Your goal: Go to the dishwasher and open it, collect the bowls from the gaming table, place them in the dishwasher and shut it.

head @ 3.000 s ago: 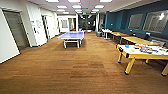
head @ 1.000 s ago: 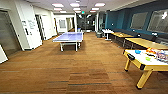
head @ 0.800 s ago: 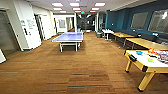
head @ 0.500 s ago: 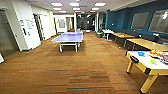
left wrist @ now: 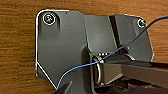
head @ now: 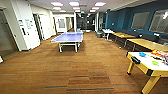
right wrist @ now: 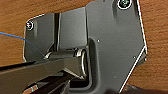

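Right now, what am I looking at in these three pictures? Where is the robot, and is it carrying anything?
A robot on wheels took these pictures. The wide picture comes from a camera high on its head: a big room with a brown wood-look floor, a blue table-tennis table ahead, and on the right a yellow-legged gaming table with a glossy white top. On that top sit a small bright blue bowl, a pale yellow-green bowl and some red and orange clutter. The other two pictures come from cameras on the robot's wrists, looking down at the floor past dark metal robot parts. Each claw is too hard to make out to tell whether it carries anything.
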Robot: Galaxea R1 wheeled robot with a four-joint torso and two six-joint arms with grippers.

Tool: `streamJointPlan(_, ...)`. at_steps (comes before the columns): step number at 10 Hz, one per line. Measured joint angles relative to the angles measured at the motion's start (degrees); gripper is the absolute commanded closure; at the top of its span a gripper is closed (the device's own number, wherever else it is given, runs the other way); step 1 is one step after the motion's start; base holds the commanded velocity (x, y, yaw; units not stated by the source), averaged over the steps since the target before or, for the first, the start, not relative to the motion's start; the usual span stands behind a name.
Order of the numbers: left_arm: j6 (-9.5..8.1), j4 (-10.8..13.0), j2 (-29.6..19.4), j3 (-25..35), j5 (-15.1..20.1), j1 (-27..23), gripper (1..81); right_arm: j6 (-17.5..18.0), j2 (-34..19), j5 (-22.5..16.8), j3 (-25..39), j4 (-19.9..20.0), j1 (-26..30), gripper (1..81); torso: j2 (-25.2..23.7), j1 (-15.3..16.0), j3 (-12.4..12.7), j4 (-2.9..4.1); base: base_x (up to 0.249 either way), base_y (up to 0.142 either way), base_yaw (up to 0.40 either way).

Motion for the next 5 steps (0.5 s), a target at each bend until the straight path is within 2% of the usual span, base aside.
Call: streamJointPlan(5,0.0,0.02,-0.01,0.0,0.23,0.17,1.0,0.0,0.3,-0.23,0.0,-0.02,-0.11,1.0,0.0,-0.09,0.0,0.0,0.0,0.0,0.0)
